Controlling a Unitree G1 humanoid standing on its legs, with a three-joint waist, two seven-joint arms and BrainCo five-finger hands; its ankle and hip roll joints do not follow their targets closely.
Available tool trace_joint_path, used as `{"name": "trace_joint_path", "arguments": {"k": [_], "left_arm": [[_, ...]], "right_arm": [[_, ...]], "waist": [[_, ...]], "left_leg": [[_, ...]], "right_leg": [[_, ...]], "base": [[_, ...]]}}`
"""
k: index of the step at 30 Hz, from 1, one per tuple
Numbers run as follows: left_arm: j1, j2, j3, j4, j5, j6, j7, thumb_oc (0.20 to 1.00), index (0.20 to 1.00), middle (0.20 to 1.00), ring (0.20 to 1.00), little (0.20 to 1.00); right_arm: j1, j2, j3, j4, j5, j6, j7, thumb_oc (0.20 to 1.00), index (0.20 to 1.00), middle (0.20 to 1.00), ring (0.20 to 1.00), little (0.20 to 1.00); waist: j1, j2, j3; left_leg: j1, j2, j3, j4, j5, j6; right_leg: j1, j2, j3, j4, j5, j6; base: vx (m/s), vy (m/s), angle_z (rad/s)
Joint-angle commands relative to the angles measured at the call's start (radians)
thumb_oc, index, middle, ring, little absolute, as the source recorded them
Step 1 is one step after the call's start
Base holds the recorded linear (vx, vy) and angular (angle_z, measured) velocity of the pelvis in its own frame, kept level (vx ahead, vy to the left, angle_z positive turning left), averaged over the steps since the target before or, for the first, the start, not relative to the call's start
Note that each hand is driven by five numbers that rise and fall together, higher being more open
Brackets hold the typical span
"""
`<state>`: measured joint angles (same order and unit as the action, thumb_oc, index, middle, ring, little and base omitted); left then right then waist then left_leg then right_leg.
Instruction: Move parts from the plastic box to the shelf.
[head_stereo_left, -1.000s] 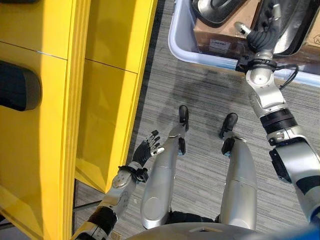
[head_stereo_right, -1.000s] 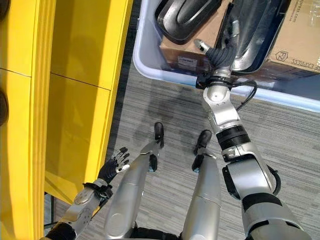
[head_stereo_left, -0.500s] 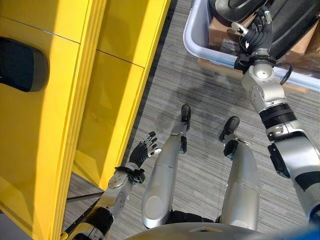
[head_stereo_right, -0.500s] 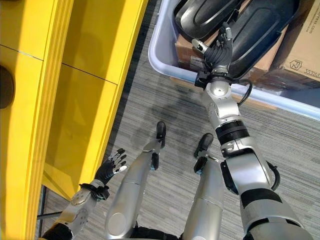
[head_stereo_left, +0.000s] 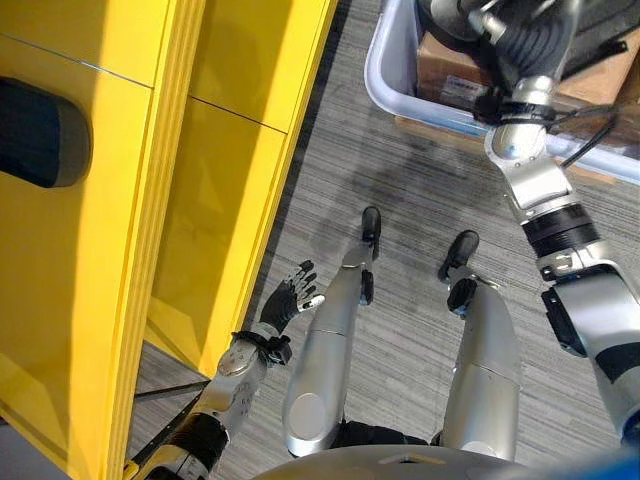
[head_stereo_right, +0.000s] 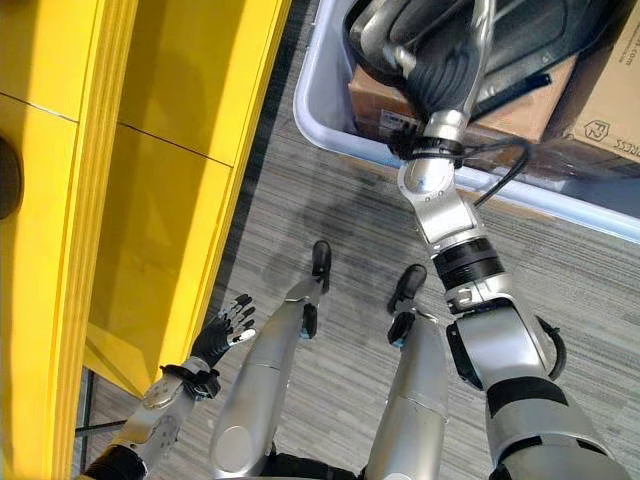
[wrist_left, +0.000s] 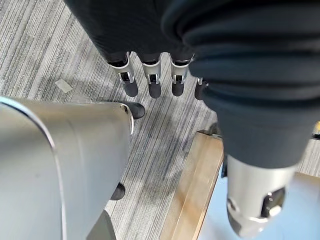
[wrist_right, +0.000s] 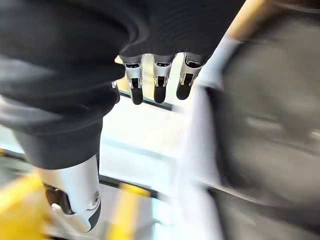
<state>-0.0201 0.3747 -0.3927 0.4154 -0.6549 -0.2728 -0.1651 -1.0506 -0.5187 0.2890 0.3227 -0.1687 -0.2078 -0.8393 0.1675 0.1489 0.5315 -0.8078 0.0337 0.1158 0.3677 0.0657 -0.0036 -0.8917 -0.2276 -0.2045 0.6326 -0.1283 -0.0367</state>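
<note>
Black parts (head_stereo_right: 520, 45) — right hand (head_stereo_right: 445, 75) has reached further in.

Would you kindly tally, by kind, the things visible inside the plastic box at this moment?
Black moulded parts: 2
Brown cardboard boxes: 2
Total: 4, all in the pale plastic box, with the right hand reaching over its rim above them.
</note>
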Motion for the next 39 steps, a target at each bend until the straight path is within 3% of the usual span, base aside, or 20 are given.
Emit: {"name": "trace_joint_path", "arguments": {"k": [1,7,10,17,21,33,39], "left_arm": [[0.066,0.004,-0.044,-0.019,-0.006,-0.049,-0.009,1.000,1.000,1.000,1.000,1.000],[0.078,-0.009,-0.036,0.023,-0.014,-0.085,-0.048,1.000,1.000,1.000,1.000,1.000],[0.080,-0.014,-0.032,0.033,-0.012,-0.091,-0.055,1.000,1.000,1.000,1.000,1.000],[0.080,-0.030,-0.032,0.039,-0.018,-0.100,-0.058,1.000,1.000,1.000,1.000,1.000],[0.075,-0.040,-0.042,0.022,-0.018,-0.089,-0.021,1.000,1.000,1.000,1.000,1.000],[0.045,-0.050,-0.061,0.013,-0.019,-0.073,0.015,1.000,1.000,1.000,1.000,1.000],[0.034,-0.044,-0.068,0.003,-0.023,-0.055,0.029,1.000,1.000,1.000,1.000,1.000]], "right_arm": [[-0.023,-0.029,0.009,-0.061,-0.132,-0.026,-0.094,1.000,1.000,1.000,1.000,1.000],[0.023,-0.030,-0.006,-0.160,-0.190,0.011,-0.168,1.000,1.000,1.000,1.000,1.000],[0.055,-0.020,-0.017,-0.180,-0.119,0.039,-0.188,1.000,1.000,1.000,1.000,1.000],[0.105,-0.006,-0.047,-0.132,-0.069,0.017,-0.167,1.000,1.000,1.000,1.000,1.000],[0.182,0.021,-0.088,-0.077,0.093,0.023,-0.188,1.000,1.000,1.000,1.000,1.000],[0.208,0.040,-0.112,0.040,0.289,-0.005,-0.107,1.000,1.000,1.000,1.000,1.000],[0.171,0.028,-0.114,0.082,0.293,-0.019,-0.069,1.000,1.000,1.000,1.000,1.000]], "waist": [[-0.003,0.065,-0.011],[-0.020,0.072,-0.011],[-0.029,0.074,-0.011],[-0.039,0.082,-0.011],[-0.056,0.079,-0.011],[-0.069,0.080,-0.011],[-0.062,0.084,-0.011]], "left_leg": [[0.034,-0.027,-0.002,-0.017,-0.094,0.007],[0.055,-0.025,0.012,-0.025,-0.093,0.002],[0.066,-0.025,0.017,-0.034,-0.091,0.002],[0.074,-0.025,0.027,-0.043,-0.091,0.002],[0.085,-0.024,0.035,-0.061,-0.086,0.003],[0.086,-0.021,0.047,-0.068,-0.085,0.001],[0.079,-0.023,0.041,-0.062,-0.087,0.000]], "right_leg": [[0.104,0.044,0.040,0.018,-0.098,0.036],[0.116,0.039,0.050,0.003,-0.095,0.037],[0.119,0.038,0.056,-0.006,-0.090,0.037],[0.119,0.034,0.061,-0.017,-0.084,0.039],[0.124,0.036,0.065,-0.035,-0.073,0.042],[0.122,0.035,0.068,-0.047,-0.068,0.042],[0.115,0.033,0.064,-0.033,-0.074,0.042]], "base": [[0.00,0.044,-0.08],[0.00,0.033,-0.08],[0.00,0.029,-0.06],[0.00,0.021,-0.07],[0.00,0.006,-0.04],[-0.01,-0.002,-0.04],[0.00,0.000,0.00]]}}
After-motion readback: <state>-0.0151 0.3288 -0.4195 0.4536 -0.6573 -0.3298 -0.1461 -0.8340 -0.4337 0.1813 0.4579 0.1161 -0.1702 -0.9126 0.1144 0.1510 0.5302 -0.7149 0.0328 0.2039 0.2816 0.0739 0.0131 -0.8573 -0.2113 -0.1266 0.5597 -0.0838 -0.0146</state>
